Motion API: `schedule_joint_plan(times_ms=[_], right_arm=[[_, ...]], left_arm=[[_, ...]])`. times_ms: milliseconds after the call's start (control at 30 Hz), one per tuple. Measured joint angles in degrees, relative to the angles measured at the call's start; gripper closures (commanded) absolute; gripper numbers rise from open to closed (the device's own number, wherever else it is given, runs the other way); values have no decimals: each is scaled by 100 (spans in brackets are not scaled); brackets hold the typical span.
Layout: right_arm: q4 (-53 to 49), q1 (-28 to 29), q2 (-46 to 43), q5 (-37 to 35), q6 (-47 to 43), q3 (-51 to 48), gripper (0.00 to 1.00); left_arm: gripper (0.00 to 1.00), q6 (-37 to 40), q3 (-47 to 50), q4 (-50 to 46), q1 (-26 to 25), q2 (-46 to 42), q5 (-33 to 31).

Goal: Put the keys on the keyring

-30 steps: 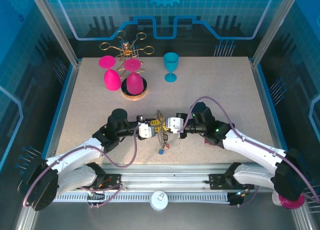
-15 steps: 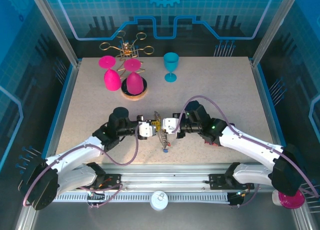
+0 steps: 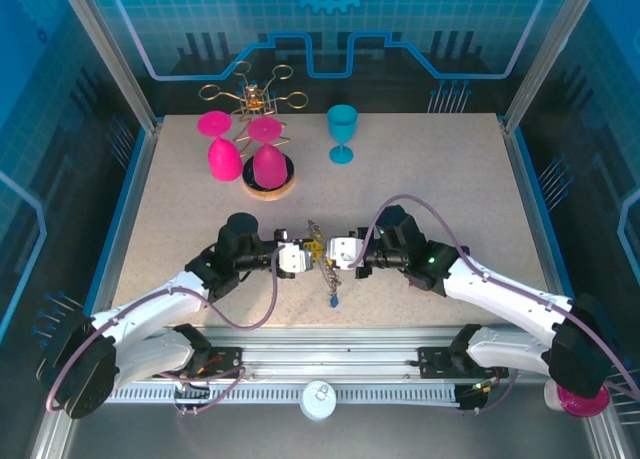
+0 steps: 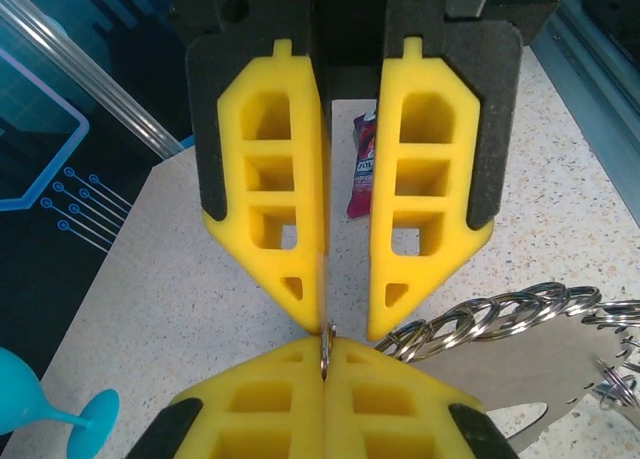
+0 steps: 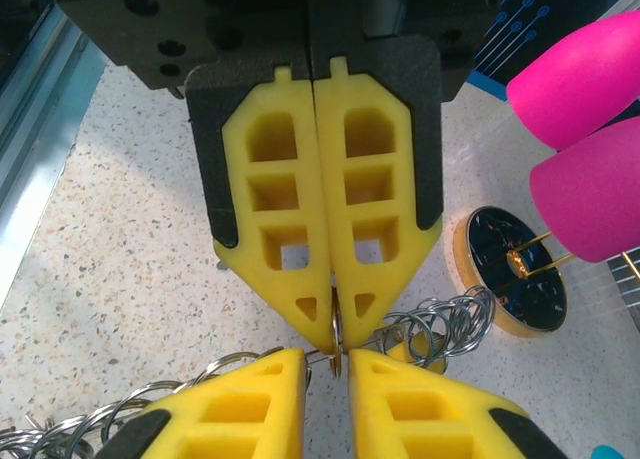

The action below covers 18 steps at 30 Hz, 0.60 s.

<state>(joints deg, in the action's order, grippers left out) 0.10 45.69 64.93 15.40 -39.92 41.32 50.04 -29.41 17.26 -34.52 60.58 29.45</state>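
Two yellow-padded grippers meet mid-surface: left gripper point(image 3: 303, 256) fingers pinched closed on a small silvery split ring point(image 4: 326, 349), right gripper point(image 3: 332, 253) fingers slightly parted around it. Any pull apart could drop the ring cluster point(image 3: 322, 257).

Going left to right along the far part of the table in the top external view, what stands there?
Pink goblet hung upside down → gold wire rack on its round base, with a second pink goblet hung upside down → teal goblet, upright.

Keyring point(image 3: 322, 255) between left end effector point(image 3: 300, 258) and right end effector point(image 3: 335, 251)
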Motion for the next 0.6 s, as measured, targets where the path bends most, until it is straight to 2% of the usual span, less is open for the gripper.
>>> schedule_joint_plan(times_ms=[133, 400, 600], right_arm=[[127, 0, 0, 0, 22, -39, 83], [212, 0, 0, -48, 26, -90, 79], [245, 0, 13, -153, 28, -131, 80]], left_arm=[[100, -20, 0, -2, 2, -22, 17], [100, -22, 2, -24, 7, -70, 57], [100, -24, 2, -24, 7, -107, 151]])
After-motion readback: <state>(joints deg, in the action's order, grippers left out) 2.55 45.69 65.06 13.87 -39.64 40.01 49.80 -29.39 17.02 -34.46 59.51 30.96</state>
